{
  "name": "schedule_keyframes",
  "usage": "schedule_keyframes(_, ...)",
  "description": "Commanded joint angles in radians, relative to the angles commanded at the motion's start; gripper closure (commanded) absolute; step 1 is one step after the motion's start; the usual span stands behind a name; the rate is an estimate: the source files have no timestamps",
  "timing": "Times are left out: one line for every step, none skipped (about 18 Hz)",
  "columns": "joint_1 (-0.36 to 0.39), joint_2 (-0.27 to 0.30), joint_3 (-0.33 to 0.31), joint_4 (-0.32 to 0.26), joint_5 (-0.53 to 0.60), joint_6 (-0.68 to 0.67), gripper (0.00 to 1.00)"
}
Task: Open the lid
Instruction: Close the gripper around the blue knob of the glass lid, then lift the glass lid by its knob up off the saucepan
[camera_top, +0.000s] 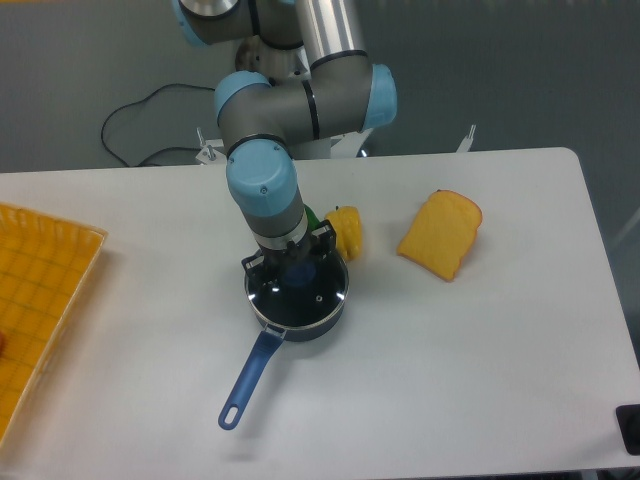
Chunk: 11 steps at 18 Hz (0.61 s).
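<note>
The round glass lid with a metal rim sits flat on the dark blue saucepan, whose long handle points to the front left. My gripper comes straight down over the lid's centre, and its fingers stand on either side of the blue knob, which the wrist mostly hides. I cannot tell whether the fingers are closed on the knob.
A yellow toy fruit with a green part lies just behind the pan. An orange wedge lies to the right. A yellow tray sits at the left edge. A cable runs at the back left.
</note>
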Motion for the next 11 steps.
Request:
schedule_keyframes(0.0, 0.002, 0.011, -0.003, 0.0, 0.002, 0.59)
schedule_keyframes(-0.003, 0.002, 0.021, -0.008, 0.0, 0.003, 0.59)
schedule_keyframes(-0.003, 0.002, 0.032, -0.009, 0.0, 0.003, 0.59)
schedule_keyframes(-0.005, 0.002, 0.041, -0.011, 0.002, 0.003, 0.59)
schedule_keyframes(-0.008, 0.002, 0.052, -0.011, 0.002, 0.006, 0.6)
schedule_keyframes(-0.014, 0.003, 0.06, -0.012, 0.002, 0.02, 0.6)
schedule_keyframes(-0.018, 0.002, 0.063, -0.011, 0.003, 0.049, 0.6)
schedule_keyframes(-0.02, 0.002, 0.064, -0.012, 0.005, 0.079, 0.6)
schedule_keyframes(-0.021, 0.003, 0.068, -0.012, 0.002, 0.1, 0.6)
schedule_keyframes(-0.021, 0.005, 0.072, -0.012, 0.0, 0.115, 0.6)
schedule_keyframes(-0.023, 0.005, 0.072, -0.012, -0.002, 0.132, 0.6)
